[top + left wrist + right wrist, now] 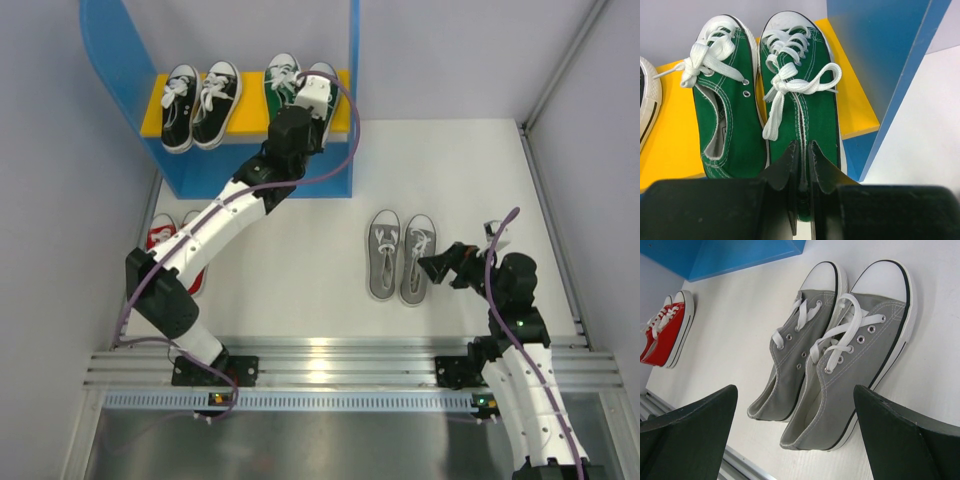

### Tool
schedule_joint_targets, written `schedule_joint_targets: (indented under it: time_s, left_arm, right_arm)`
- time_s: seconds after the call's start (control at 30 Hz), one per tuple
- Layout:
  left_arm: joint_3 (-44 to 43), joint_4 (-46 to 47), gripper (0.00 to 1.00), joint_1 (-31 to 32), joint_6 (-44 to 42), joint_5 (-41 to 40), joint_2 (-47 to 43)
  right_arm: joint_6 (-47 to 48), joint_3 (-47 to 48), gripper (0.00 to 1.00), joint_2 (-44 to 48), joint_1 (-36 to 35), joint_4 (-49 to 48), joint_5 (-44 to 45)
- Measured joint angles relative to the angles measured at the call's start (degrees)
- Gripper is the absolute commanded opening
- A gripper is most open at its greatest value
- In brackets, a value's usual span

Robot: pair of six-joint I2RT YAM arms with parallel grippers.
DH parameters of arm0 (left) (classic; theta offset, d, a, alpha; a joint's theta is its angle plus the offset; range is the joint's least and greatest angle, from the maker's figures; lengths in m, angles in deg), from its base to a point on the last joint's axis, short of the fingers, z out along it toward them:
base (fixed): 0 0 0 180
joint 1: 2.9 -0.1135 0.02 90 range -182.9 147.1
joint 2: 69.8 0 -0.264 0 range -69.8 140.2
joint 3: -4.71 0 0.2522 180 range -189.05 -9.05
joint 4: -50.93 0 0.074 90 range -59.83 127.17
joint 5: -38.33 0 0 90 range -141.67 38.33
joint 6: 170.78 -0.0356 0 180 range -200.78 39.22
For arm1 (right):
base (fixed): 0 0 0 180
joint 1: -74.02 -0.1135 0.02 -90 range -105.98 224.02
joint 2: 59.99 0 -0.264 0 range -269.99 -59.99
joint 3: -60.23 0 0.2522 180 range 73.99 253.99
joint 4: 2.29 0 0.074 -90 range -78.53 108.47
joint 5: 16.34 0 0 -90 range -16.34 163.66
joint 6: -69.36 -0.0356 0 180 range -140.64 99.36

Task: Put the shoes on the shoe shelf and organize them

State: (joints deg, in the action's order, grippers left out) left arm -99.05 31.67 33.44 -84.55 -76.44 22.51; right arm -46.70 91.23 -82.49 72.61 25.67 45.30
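- Top external view: the shoe shelf (110,60) stands at the far left of the tabletop (300,290) with its open front toward my bases. Its yellow board (152,118) carries two pairs side by side, the black pair (200,100) on the left and the green pair (283,78) on the right, toes pointing away from me. From above I cannot see what lies under that board.
- Two pairs are not yet shelved. The red pair (160,238) lies by the shelf's near left corner, partly under my left arm. The grey pair (400,258) lies well apart from the shelf, on the right half of the tabletop.
- The relation that matters, I judge, is that the grey pair lies just to the left of my right claw (795,392). Its long axis runs near to far, heels toward me. My right arm is far nearer to it than my left.
- My right claw is spread wide and holds nothing, with the grey heels ahead of it, not touched.
- My left claw (804,160) is pressed almost together, pinching the heel of the right-hand green shoe (815,115) from behind, in line with its length.
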Motion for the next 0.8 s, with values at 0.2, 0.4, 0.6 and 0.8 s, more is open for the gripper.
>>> schedule_joint_targets:
  time_s: [0.2,0.4,0.6,0.8]
  left_arm:
    - [-3.04,0.39,0.00,-0.35,0.26,-0.31,2.99]
    - [-3.87,1.60,0.00,-0.44,2.73,-1.95,5.05]
    - [-3.87,2.67,0.00,0.44,5.29,-4.83,5.88]
    - [-4.52,3.21,0.00,0.90,6.47,-6.64,6.69]
  right_arm:
    - [-0.02,0.00,1.00,-0.07,0.00,0.00,-0.02]
    - [-0.02,0.00,1.00,-0.17,0.00,0.00,-0.04]
    - [-0.02,0.00,0.99,-0.17,0.00,0.00,-0.15]
    - [-0.02,0.00,0.99,-0.17,0.00,0.00,-0.20]
